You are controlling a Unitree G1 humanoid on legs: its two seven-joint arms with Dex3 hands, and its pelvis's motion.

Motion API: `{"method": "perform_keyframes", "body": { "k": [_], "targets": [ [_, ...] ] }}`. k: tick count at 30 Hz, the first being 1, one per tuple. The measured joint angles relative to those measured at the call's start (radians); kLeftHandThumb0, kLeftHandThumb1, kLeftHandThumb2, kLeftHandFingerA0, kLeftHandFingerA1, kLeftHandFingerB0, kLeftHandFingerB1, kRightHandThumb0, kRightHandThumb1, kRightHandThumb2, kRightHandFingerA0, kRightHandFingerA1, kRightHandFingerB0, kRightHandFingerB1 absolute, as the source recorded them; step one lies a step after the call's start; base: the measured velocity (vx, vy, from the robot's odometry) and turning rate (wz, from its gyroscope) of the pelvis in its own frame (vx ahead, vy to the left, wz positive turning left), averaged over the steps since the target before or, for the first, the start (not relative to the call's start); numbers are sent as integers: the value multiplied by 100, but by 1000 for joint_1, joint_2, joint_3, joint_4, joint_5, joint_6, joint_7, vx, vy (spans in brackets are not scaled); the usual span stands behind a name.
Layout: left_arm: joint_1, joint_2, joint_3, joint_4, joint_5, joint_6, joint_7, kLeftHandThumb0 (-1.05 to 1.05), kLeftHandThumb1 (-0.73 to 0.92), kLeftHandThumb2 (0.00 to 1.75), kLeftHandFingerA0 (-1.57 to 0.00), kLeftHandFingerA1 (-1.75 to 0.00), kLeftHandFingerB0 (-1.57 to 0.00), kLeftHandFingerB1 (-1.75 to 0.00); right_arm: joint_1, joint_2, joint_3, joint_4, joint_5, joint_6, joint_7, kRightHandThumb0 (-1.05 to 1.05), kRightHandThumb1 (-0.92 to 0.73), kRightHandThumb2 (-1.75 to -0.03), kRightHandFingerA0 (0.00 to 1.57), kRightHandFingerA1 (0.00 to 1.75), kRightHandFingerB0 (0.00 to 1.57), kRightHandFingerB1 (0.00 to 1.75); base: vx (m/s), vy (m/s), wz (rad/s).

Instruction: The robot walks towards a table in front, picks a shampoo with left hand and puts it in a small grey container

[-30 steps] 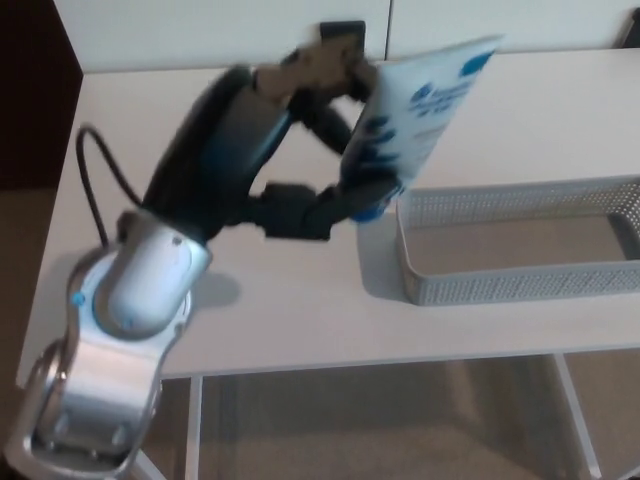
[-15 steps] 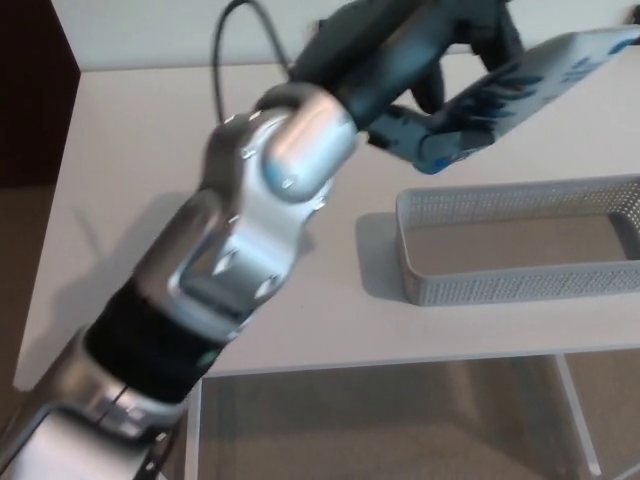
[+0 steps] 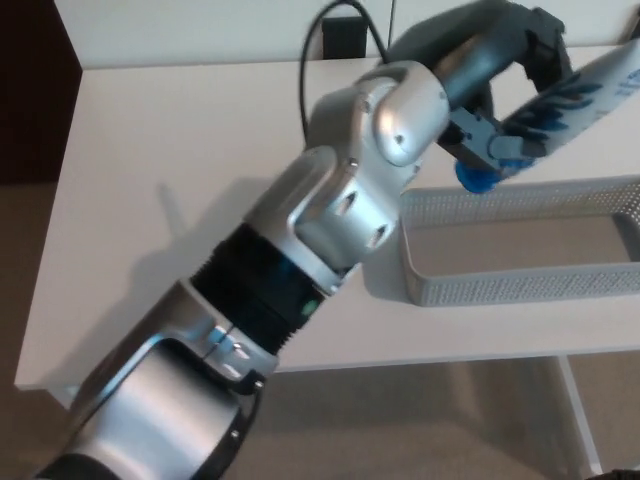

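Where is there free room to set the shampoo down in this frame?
The grey container is empty inside its mesh walls. The table is bare from the left arm to its left edge. Crowded: over the container's far left corner, where the left robot hand holds the shampoo.

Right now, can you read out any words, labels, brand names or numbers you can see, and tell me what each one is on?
Nothing here can be read as text.
shampoo, held in the left hand: blue print on white, too blurred to read.
grey container: plain mesh, no label showing.
left arm: no readable marking.
table: no writing on it.
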Motion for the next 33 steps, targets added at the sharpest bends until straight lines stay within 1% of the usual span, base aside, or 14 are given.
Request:
{"method": "perform_keyframes", "body": {
  "k": [7, 9, 10, 11, 12, 13, 14, 16, 17, 20, 29, 30, 31, 33],
  "targets": [
    [9, -18, -22, 7, 2, 7, -3, -14, 73, 77, -99, -141, -74, -129, -14, 0, 6, -9, 0, 8, 4, -32, -64, -59, 73, 48, 58, 41, 0, 0, 0],
    [25, -16, -29, 4, 3, 14, -6, -13, 72, 82, -103, -132, -79, -116, -14, 0, 6, -12, 1, 7, 8, -32, -64, -58, 71, 46, 57, 41, 0, 0, 0],
    [33, -13, -34, 4, 3, 20, -13, -17, 74, 68, -114, -97, -89, -72, -14, 0, 6, -15, 1, 7, 11, -33, -64, -58, 72, 47, 58, 41, 0, 0, 0],
    [35, -11, -35, 4, 3, 22, -16, -27, 69, 62, -109, -65, -74, -47, -14, 0, 6, -16, 1, 7, 12, -33, -64, -59, 73, 47, 58, 41, 0, 0, 0],
    [35, -7, -39, 5, 3, 26, -24, -27, 69, 62, -109, -65, -74, -47, -15, 0, 6, -19, 1, 7, 14, -33, -64, -59, 73, 47, 58, 41, 0, 0, 0],
    [35, -1, -42, 6, 3, 28, -32, -37, 61, 58, -89, -78, -47, -35, -16, 0, 7, -22, 1, 8, 15, -33, -64, -58, 73, 47, 58, 40, 0, 0, 0],
    [33, 4, -44, 11, 3, 29, -40, -62, 47, 76, -23, -48, -7, -35, -19, 0, 8, -23, 0, 8, 15, -32, -64, -58, 74, 47, 59, 41, 0, 0, 0],
    [18, 28, -59, 26, 3, 31, -78, -65, 46, 75, -14, -45, -5, -27, -32, 0, 12, -27, -2, 10, 15, -32, -63, -59, 74, 48, 59, 41, 0, 0, 0],
    [12, 35, -63, 31, 3, 32, -92, -67, 43, 79, -2, -28, -5, -20, -38, 0, 13, -28, -2, 11, 15, -32, -63, -60, 74, 49, 59, 42, 0, 0, 0],
    [-6, 61, -64, 46, 3, 38, -124, -69, 43, 82, -1, -17, -4, -20, -52, 0, 16, -31, -3, 11, 15, -33, -65, -60, 72, 46, 58, 41, 0, 0, 0],
    [-34, 128, -54, 39, 3, 51, -182, -72, 43, 78, -5, -21, -6, -21, -63, 0, 20, -42, -5, 18, 15, -34, -64, -60, 72, 48, 57, 41, 0, 0, 0],
    [-32, 134, -55, 32, 3, 53, -189, -74, 44, 65, -4, -23, -5, -23, -61, 0, 19, -42, -5, 17, 15, -34, -64, -60, 72, 47, 57, 41, 0, 0, 0],
    [-29, 139, -57, 22, 3, 54, -195, -67, 41, 83, -2, -23, -6, -24, -59, 0, 19, -43, -5, 17, 15, -34, -64, -59, 71, 47, 57, 41, 0, 0, 0],
    [-22, 143, -59, 9, 3, 54, -204, -68, 41, 83, -2, -23, -6, -24, -56, 0, 19, -43, -5, 17, 15, -34, -64, -59, 72, 48, 58, 41, 0, 0, 0]
  ]
}}
